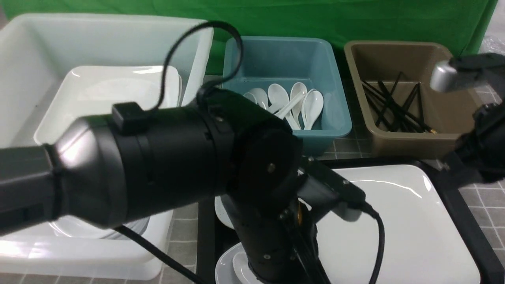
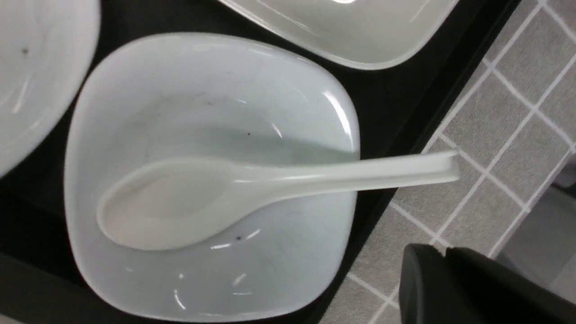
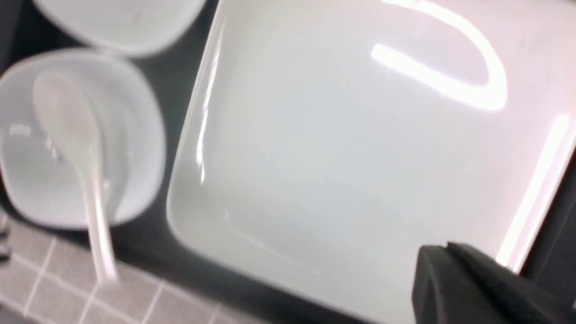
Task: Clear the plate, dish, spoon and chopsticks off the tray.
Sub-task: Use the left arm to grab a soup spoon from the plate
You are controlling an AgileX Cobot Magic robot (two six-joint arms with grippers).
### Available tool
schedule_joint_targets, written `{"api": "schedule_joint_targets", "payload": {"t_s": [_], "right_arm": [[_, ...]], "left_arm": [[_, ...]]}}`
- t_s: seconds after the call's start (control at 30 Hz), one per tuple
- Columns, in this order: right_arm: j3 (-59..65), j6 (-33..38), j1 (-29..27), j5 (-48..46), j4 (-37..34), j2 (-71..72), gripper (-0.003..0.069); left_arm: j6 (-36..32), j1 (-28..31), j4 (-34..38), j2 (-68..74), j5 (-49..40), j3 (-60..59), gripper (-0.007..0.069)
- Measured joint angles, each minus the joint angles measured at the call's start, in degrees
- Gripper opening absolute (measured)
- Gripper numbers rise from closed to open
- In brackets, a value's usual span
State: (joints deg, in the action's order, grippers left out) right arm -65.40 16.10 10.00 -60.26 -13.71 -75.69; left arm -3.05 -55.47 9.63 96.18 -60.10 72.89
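The spoon (image 2: 180, 202) is slick, brittle — I'd pinch its handle. My right gripper (image 3: 445, 252) is clenched; my left gripper (image 2: 443, 252) — can't tell.

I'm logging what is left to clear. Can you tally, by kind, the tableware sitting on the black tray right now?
Large plate: 1
Small dishes: 2
Spoon: 1, lying in one of the dishes
Total: 4 pieces in view on the tray; the left arm hides part of it in the front view.
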Motion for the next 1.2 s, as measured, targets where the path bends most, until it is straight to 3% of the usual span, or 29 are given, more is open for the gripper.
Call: {"api": "schedule_joint_targets", "payload": {"t_s": [0.2, 0.43, 0.57, 0.9, 1.2], "right_arm": [[6.44, 1.44, 0.00, 2.25, 0.31, 10.45, 0.0029], [6.80, 1.48, 0.00, 4.14, 0.31, 14.30, 0.0034], [6.80, 1.48, 0.00, 4.31, 0.31, 14.44, 0.0034], [6.80, 1.48, 0.00, 4.49, 0.31, 14.49, 0.0037], [6.80, 1.48, 0.00, 6.48, 0.31, 14.49, 0.0037]], "left_arm": [[-17.50, -0.11, -3.76, 4.31, 0.00, -0.06, 0.0302], [-32.28, -0.11, -5.74, 7.10, 4.55, -0.06, 0.0529], [-33.96, -0.11, -6.50, 8.10, 6.76, -0.06, 0.0561], [-34.70, -0.11, -6.66, 10.13, 4.36, -0.32, 0.0561], [-37.78, -0.11, -6.01, 10.27, 8.65, -2.35, 0.0552]]}}
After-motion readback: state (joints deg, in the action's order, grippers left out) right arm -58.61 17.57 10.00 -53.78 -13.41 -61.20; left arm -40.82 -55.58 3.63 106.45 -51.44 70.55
